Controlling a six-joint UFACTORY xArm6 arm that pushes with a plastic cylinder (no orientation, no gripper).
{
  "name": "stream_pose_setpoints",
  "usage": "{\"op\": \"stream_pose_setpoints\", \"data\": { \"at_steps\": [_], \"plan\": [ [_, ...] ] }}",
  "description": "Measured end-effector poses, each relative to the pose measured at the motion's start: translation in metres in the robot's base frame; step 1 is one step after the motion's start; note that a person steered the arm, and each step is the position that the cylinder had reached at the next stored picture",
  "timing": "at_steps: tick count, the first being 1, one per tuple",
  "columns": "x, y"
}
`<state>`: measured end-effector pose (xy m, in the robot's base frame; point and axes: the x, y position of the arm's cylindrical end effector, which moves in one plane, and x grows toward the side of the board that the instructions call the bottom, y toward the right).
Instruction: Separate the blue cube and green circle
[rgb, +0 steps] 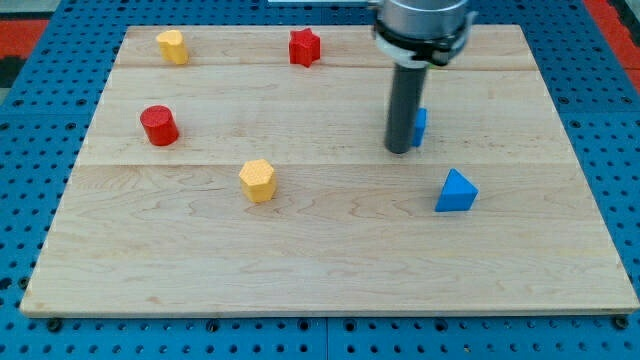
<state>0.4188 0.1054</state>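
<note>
Set my tip (398, 152) down on the pale wooden table (330, 250), right of centre and in the upper half. Ended in a straight dark rod with no jaws, so nothing to call wide, narrow or holding. Stood just to the view's left of the small blue cube (420, 125), touching it or very nearly so; could not tell which, with the rod covering most of the block. Could not find the green circle anywhere in the view.

Lay below and to the right of my tip, well apart: a blue triangular block (456, 192). Sat near the table's middle, left of my tip: a yellow hexagonal block (258, 180). Stood further left, near the edge: a red cylinder (159, 125). Ranged along the view's top: a yellow block (172, 46) of unclear shape near the left corner, and a red star-shaped block (305, 47). Surrounded all of this: blue perforated board (20, 150).
</note>
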Motion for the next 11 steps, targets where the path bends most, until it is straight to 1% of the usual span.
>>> {"op": "stream_pose_setpoints", "data": {
  "at_steps": [1,2,3,4,5,6,7,8,9,10,11],
  "plan": [
    [-0.001,0.044],
    [-0.004,0.072],
    [-0.029,0.081],
    [-0.089,0.096],
    [-0.101,0.048],
    [-0.072,0.038],
    [-0.071,-0.026],
    [-0.072,-0.043],
    [-0.038,-0.041],
    [-0.031,0.004],
    [-0.031,-0.038]
  ]
}}
